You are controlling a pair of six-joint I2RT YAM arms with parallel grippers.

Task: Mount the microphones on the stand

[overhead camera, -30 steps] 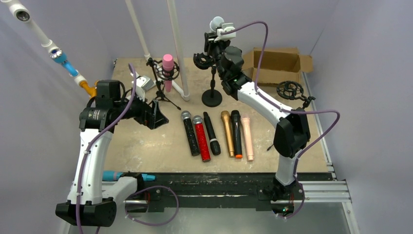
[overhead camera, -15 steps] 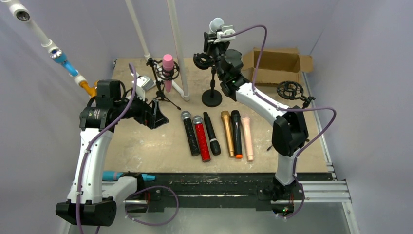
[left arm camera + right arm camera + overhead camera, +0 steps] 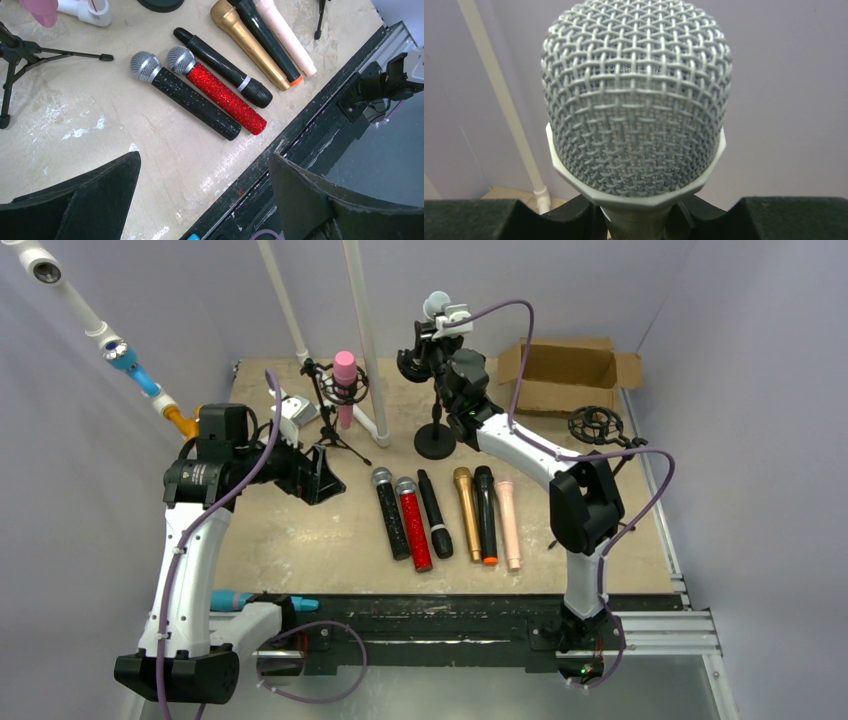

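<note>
Six microphones (image 3: 445, 512) lie side by side on the table (image 3: 300, 530), near the round black base of the stand (image 3: 435, 443). My right tool (image 3: 440, 328) is clamped on a seventh, the mesh-headed microphone (image 3: 636, 100), held upright and high beside the stand's ring mount (image 3: 413, 362). From above my own tool hides its body, so I cannot tell whether it touches the mount. The right wrist view gives only a woven grey metal dome, a faceted white collar and the neck between my dark pads (image 3: 474, 220); everything lower is cut off. My left tool (image 3: 200, 200) hangs over the table's left side, fingers wide apart, holding nothing. Its wrist view picks out what the top view blurs: the sparkle on the red glitter microphone (image 3: 225, 97) and its silver mesh head. A pink microphone (image 3: 345, 380) stands upright in the tripod (image 3: 332, 430); the left wrist view catches only its rounded tip.
</note>
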